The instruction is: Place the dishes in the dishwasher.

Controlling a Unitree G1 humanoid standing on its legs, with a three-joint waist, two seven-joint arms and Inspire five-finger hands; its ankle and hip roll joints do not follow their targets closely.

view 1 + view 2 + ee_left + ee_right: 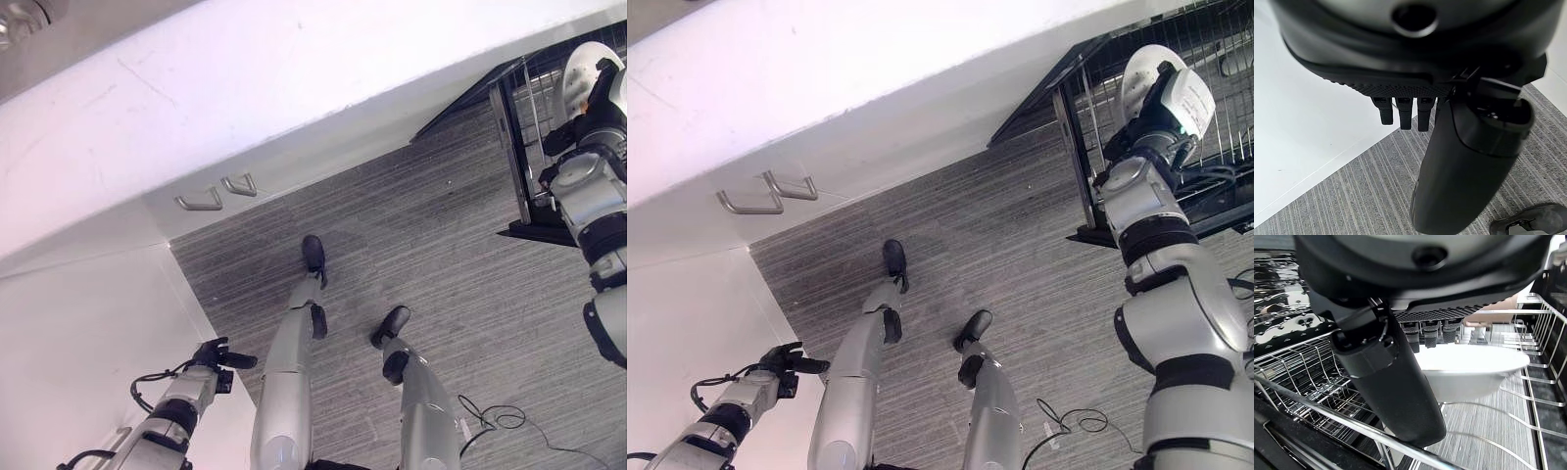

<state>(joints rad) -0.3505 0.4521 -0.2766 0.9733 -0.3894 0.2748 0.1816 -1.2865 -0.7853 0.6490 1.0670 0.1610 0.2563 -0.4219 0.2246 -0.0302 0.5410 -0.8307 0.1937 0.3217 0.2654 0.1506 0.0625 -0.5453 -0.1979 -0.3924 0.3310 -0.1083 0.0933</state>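
The right hand (pixel 1400 367) is open just above a white bowl (pixel 1469 369), which rests inside the wire rack (pixel 1303 377) of the dishwasher. The right wrist view alone shows this pose, the rack's chrome prongs below the bowl and the grey carpet through the wires. The head views show the same bowl (pixel 1151 78) from behind, at the end of the raised right arm, over the rack's near edge (pixel 1087 147); there the hand is visible in front of the bowl. The left hand (pixel 217 354) hangs low beside a white cabinet (pixel 78 323), fingers (pixel 1405 112) loosely bent and holding nothing. Two metal handles (pixel 216 193) sit under the white bench edge (pixel 196 108). The rack is cut off at the frame's edge.
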